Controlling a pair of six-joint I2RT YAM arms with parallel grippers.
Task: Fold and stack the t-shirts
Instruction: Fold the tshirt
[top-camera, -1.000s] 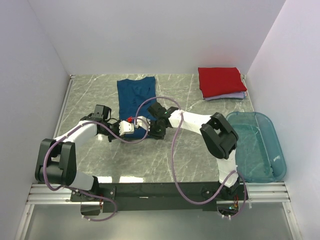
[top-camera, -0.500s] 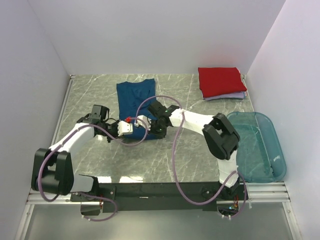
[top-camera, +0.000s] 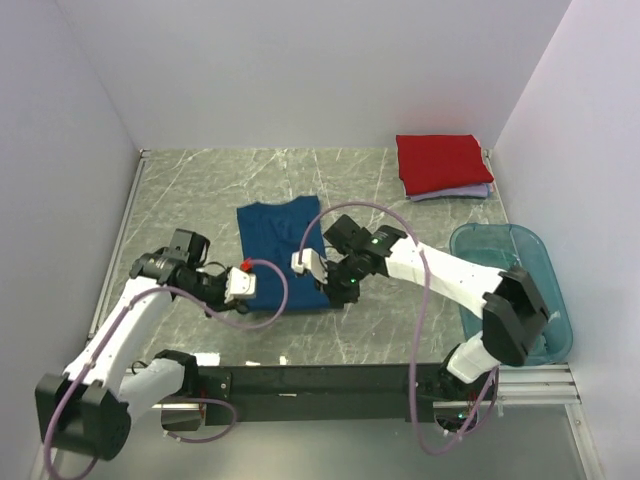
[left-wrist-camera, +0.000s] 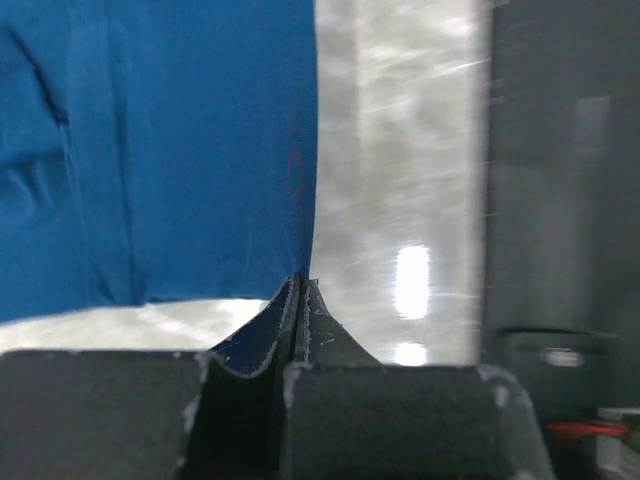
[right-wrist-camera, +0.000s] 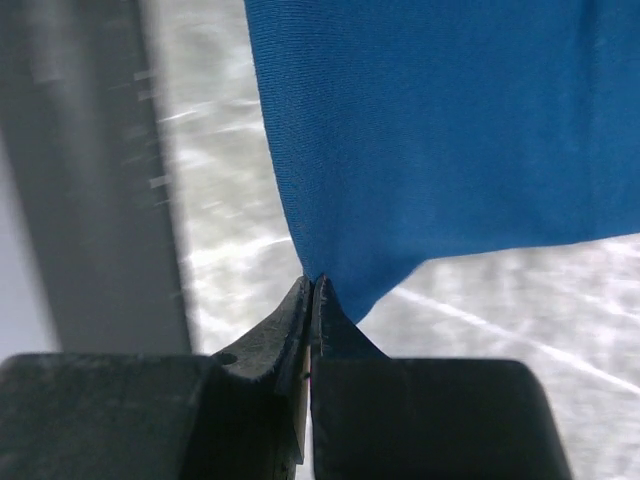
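The dark blue t-shirt (top-camera: 280, 240) lies flat in the middle of the table, folded to a rectangle. My left gripper (top-camera: 256, 296) is shut on its near left corner, and my right gripper (top-camera: 336, 296) is shut on its near right corner. In the left wrist view the closed fingertips (left-wrist-camera: 300, 288) pinch the blue cloth (left-wrist-camera: 160, 150). In the right wrist view the closed fingertips (right-wrist-camera: 313, 287) pinch the cloth's corner (right-wrist-camera: 450, 130). The red t-shirt (top-camera: 440, 162) lies folded on the pale lavender one (top-camera: 455, 192) at the far right.
A translucent teal tub (top-camera: 520, 300) stands at the right edge of the table. White walls enclose the table on three sides. The black rail (top-camera: 330, 380) runs along the near edge, close to both grippers.
Both grippers have pulled back toward the near edge and spread apart, dragging the blue t-shirt nearer with them.
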